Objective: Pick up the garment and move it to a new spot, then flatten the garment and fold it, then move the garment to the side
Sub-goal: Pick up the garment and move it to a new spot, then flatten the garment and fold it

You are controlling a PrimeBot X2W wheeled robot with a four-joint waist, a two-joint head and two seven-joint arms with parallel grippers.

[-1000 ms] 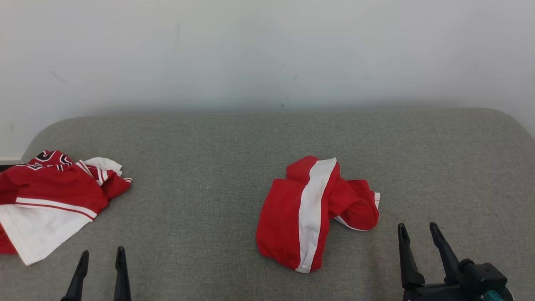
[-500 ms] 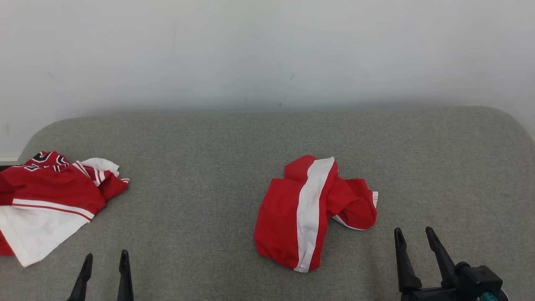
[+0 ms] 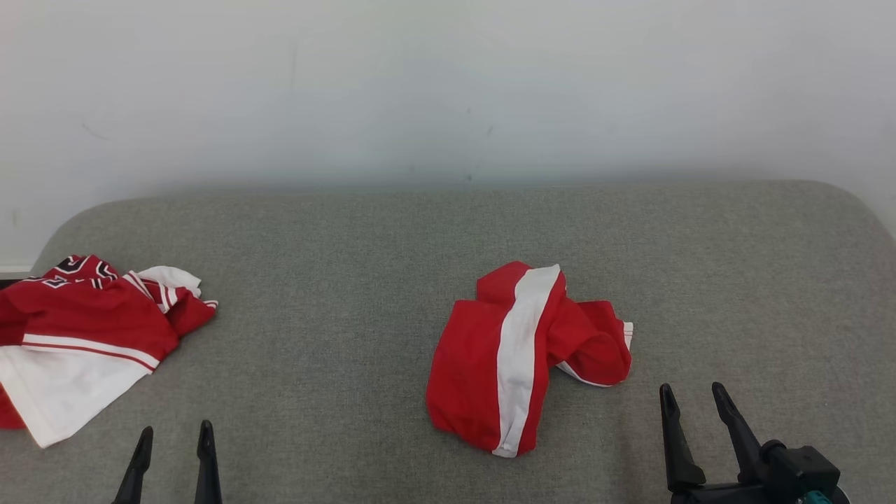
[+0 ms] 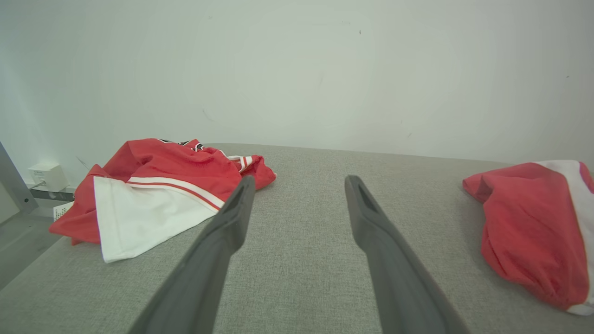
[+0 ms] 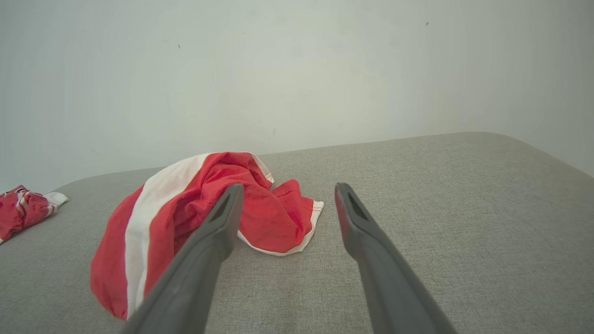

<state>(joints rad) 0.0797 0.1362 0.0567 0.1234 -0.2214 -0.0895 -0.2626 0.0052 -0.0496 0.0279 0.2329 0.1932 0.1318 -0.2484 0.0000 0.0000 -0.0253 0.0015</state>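
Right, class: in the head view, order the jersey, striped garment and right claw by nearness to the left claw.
From the left claw:
1. Crumpled red-and-white fabric jersey, far left.
2. Crumpled red fabric garment with white stripe, centre.
3. Right claw, lower right.

No text can be read; black-and-white lettering [image 3: 78, 267] on the red shirt [image 3: 91, 318], ahead-left of the left pincer [image 3: 175, 428], is crumpled beyond reading.

The left gripper [image 4: 300, 181] is holding its two dark fingers wide apart over the grey cushion [image 4: 297, 283]. A red-and-white jersey [image 4: 158, 190] is lying crumpled at left, and a red garment [image 4: 529, 222] is lying at right.
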